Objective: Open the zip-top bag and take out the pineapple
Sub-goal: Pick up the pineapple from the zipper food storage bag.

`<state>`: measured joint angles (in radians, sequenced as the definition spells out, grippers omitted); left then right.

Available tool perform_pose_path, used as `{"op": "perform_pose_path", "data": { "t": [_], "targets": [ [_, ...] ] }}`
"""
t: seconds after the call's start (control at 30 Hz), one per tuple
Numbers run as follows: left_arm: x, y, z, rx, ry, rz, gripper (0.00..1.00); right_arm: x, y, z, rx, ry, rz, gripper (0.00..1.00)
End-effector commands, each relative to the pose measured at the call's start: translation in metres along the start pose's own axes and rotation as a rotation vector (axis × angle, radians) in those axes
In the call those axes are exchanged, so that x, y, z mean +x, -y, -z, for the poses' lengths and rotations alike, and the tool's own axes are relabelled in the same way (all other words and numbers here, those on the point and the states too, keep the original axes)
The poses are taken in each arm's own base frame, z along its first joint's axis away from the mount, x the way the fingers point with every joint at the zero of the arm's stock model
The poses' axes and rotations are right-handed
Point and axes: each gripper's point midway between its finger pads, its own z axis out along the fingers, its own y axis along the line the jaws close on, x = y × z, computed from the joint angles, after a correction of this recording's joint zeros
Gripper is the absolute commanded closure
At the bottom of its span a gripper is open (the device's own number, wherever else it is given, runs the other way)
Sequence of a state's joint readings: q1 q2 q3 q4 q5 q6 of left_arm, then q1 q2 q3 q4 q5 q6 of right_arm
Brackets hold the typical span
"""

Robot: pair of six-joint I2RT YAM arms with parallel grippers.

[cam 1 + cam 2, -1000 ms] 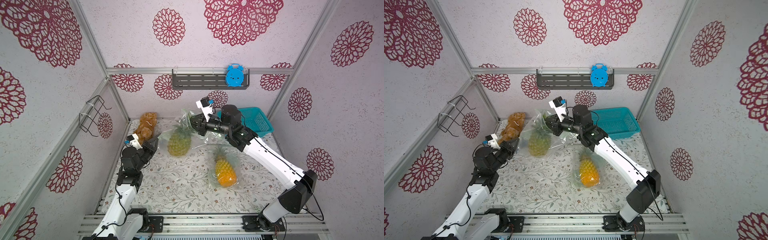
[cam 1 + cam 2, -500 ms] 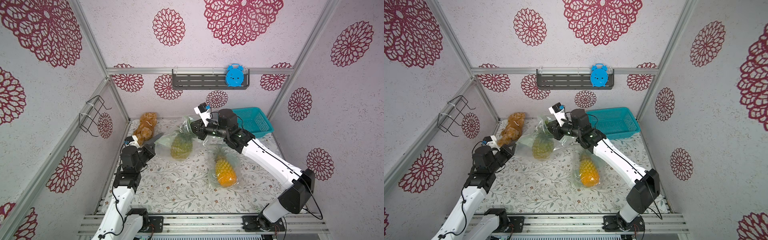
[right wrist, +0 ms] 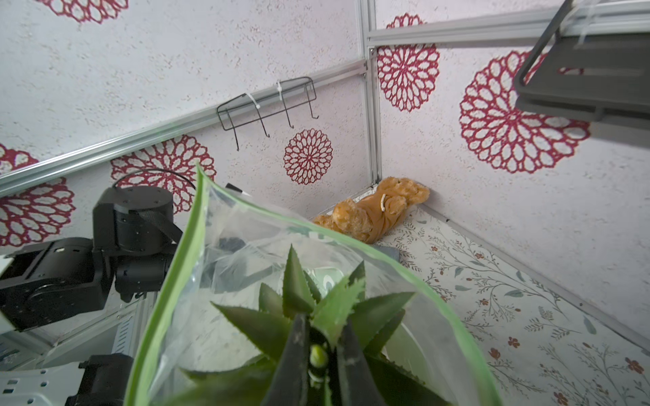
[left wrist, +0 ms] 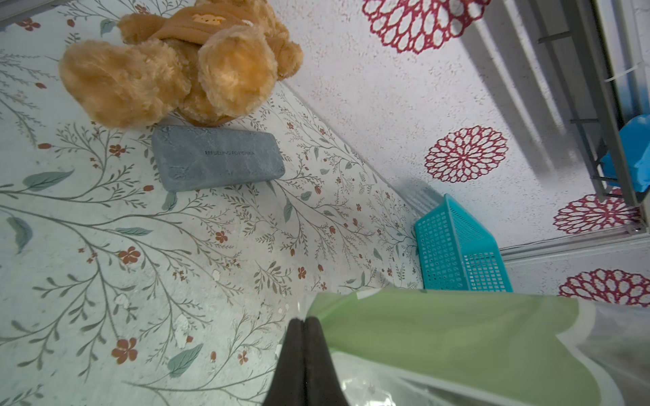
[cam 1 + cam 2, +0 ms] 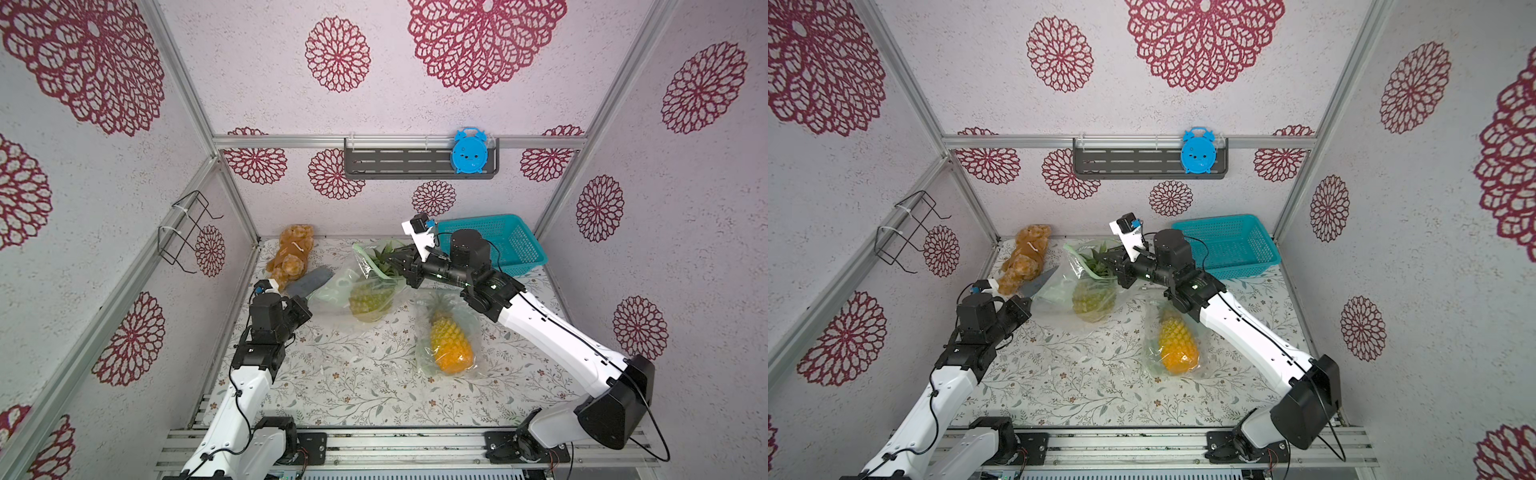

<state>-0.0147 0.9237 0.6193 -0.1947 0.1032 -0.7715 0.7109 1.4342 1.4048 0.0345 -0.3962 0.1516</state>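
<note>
Right wrist view: the right pincer (image 3: 322, 339) is seen almost closed, clamped on the leafy crown of the pineapple (image 3: 297, 281). The green zip rim of the zip-top bag (image 3: 246, 242) is spread open in an arc around those leaves. In the left wrist view the left pincer (image 4: 304, 325) is pressed fully shut on a green-printed edge of the same zip-top bag (image 4: 439, 334).

In both top views the bag is drawn out sideways between the two pincers. The pineapple (image 5: 370, 301) is held inside its lower part, low over the worktop (image 5: 332, 374); whether it rests there cannot be told.

Compared with a second ago, the right pincer (image 5: 395, 266) has been lowered and the left pincer (image 5: 306, 300) has been pulled back toward its own side. The bag, then hanging more upright, is now stretched flatter. A grey case (image 5: 313, 280), mostly hidden a second ago, now shows more fully just beside a brown teddy bear (image 5: 291, 253).

A second pineapple (image 5: 451, 345), wrapped in its own clear bag (image 5: 428, 316), is left unmoved under the right arm, near the middle of the worktop. A teal basket (image 5: 503, 245) is set in the back corner behind the right arm. A blue clock (image 5: 469, 150) is kept on the wall shelf (image 5: 399, 164).
</note>
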Motion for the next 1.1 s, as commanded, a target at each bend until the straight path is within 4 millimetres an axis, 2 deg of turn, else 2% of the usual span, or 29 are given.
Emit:
{"op": "perform_pose_path", "data": {
  "t": [0.0, 0.4, 0.67, 1.07],
  "targets": [
    [0.003, -0.014, -0.003, -0.054, 0.007, -0.027, 1.0, -0.095, -0.018, 0.044, 0.017, 0.327, 0.107, 1.0],
    [0.015, -0.024, -0.01, -0.08, -0.036, -0.092, 1.0, -0.103, -0.008, 0.057, 0.067, 0.376, 0.11, 1.0],
    [0.021, -0.039, -0.016, -0.141, -0.058, -0.117, 1.0, -0.117, -0.018, 0.075, 0.051, 0.443, 0.121, 1.0],
    [0.023, -0.044, -0.017, -0.158, -0.063, -0.124, 1.0, -0.13, -0.022, 0.092, 0.066, 0.493, 0.141, 1.0]
  ]
}}
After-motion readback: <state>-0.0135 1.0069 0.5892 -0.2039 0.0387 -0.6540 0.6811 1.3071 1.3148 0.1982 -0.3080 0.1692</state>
